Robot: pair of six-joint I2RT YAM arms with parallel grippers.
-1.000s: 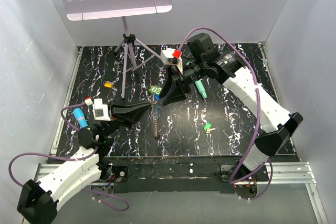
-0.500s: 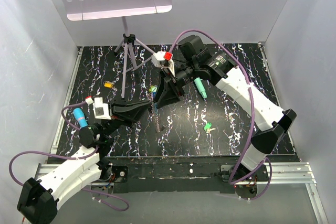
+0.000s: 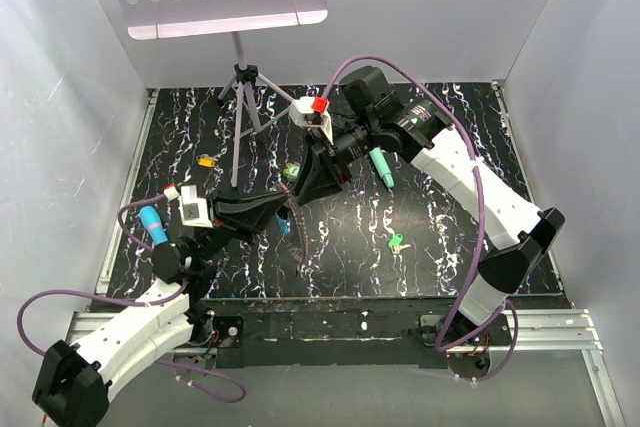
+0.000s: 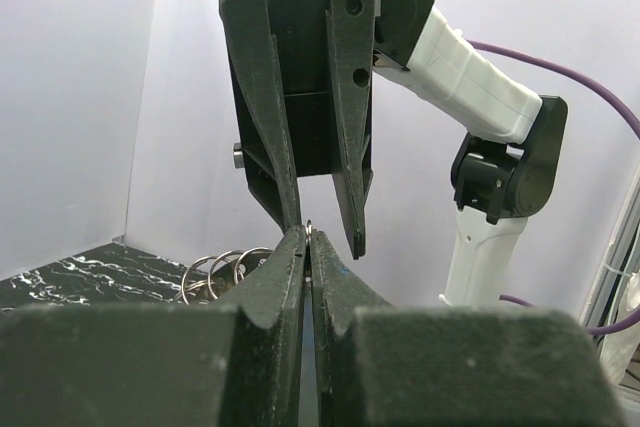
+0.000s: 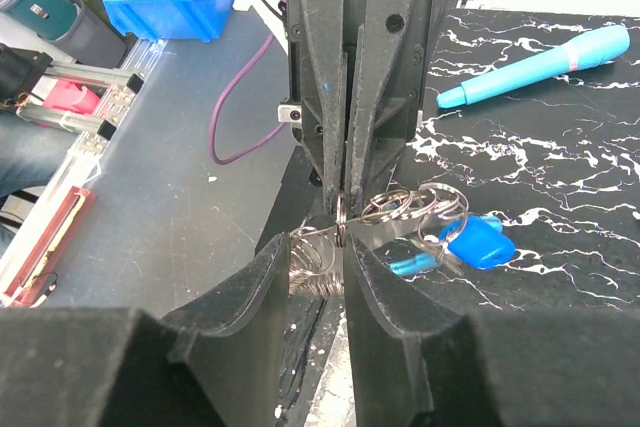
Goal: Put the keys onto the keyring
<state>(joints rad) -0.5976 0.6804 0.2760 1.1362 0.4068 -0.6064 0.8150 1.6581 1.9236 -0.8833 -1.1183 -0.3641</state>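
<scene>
A teal pen point(image 3: 381, 167) lies on the marbled mat point(image 3: 430, 209) (tripod point(image 3: 245, 75) behind).

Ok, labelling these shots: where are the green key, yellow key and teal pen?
green key point(image 3: 397, 243): top view, its green head.
yellow key point(image 3: 206, 160): top view, its yellow head.
teal pen point(image 5: 538, 68): right wrist view, middle of barrel.

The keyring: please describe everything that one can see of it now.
The keyring is a bunch of thin silver metal rings with a blue-headed key hanging at one side. The left gripper is shut on one ring and holds the bunch above the black marbled table. The right gripper is open around the rings; whether it touches them is unclear.
</scene>
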